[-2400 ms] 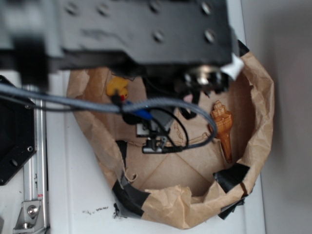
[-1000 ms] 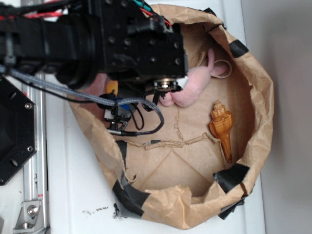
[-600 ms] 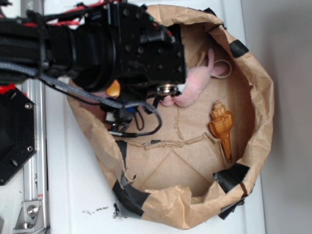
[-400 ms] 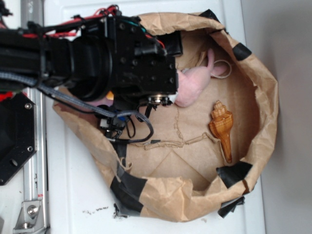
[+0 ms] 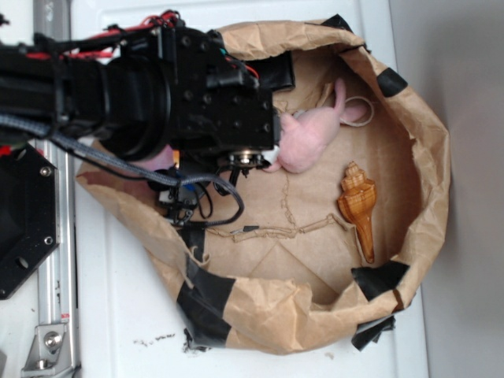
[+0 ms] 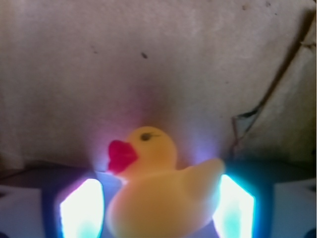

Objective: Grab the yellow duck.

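Note:
The yellow duck (image 6: 153, 193), bright yellow with a red beak, fills the lower middle of the wrist view and faces left. My gripper (image 6: 156, 201) is open, with the duck between its two lit fingers. The right finger (image 6: 235, 206) touches the duck's tail. A thin gap shows between the left finger (image 6: 81, 208) and the duck's body. In the exterior view the black arm (image 5: 197, 102) reaches over the left side of the brown paper bag (image 5: 429, 157) and hides the duck and the fingers.
A pink plush bunny (image 5: 311, 138) lies just right of the arm inside the bag. An orange-brown spiral shell toy (image 5: 358, 205) lies at the right. The bag's crumpled paper wall (image 6: 148, 59) rises close behind the duck. A metal rail (image 5: 55, 260) runs along the left.
The arm has come down and shifted left over the duck, covering it. The bag's left wall has been pushed left and the bag has changed shape.

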Robot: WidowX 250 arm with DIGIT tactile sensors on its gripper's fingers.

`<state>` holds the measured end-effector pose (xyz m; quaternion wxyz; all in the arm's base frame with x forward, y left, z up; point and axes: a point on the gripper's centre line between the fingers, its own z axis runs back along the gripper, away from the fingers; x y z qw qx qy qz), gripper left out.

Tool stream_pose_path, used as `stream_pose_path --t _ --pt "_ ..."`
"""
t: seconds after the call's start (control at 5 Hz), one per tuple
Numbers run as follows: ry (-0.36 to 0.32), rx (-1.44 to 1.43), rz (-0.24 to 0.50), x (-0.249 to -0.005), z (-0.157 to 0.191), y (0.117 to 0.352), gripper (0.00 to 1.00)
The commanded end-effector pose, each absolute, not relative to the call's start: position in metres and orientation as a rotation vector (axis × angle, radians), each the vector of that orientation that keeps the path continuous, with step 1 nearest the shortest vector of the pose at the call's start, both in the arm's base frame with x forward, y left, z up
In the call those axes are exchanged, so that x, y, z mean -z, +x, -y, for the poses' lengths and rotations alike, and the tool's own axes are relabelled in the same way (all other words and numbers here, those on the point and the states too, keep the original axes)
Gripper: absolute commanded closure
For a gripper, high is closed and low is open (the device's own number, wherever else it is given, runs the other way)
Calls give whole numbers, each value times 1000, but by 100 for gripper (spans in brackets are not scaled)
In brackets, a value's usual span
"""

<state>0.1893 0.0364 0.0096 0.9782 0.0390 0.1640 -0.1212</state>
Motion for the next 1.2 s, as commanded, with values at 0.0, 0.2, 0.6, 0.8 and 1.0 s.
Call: stream_pose_path --t 0.0,0.2,0.6,0.8,1.0 --pt "79 208 -359 -9 -45 182 100" --pt "76 197 -359 -11 -47 183 100" --pt "-10 232 -186 -79 -11 211 100" --pt "13 210 -79 -117 17 227 100" --pt "-11 147 -11 -129 21 235 100"
